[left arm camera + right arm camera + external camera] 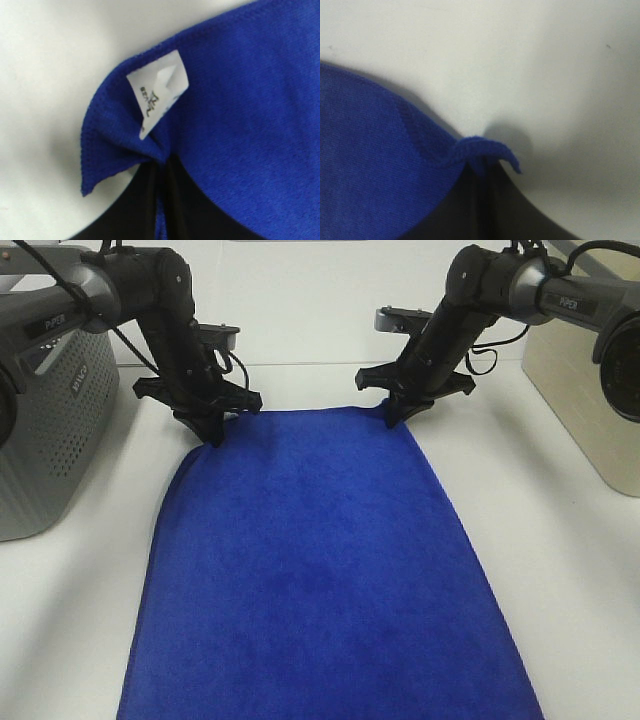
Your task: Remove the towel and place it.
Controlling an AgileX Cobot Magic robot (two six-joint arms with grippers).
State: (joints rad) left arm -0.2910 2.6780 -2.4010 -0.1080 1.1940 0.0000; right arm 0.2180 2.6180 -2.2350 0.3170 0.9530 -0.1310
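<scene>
Exterior high view: a blue towel (320, 570) is spread flat on a white worktop (560, 570), running from the far middle to the near edge. Its two far corners are pinched, one by the left gripper (213, 430) and one by the right gripper (392, 417), jaws closed tight on cloth in both wrist views. A white tag (157, 100) is seen beside the left corner. The grasp appears done; lifting and placing remain. A gray basket at the left and a beige bin at the right are seen.

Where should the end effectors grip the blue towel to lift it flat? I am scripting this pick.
Grip the towel at its two far corners, from above. It lies flat, so only edges can be pinched; left end effector and right end effector each pinch one there.
</scene>
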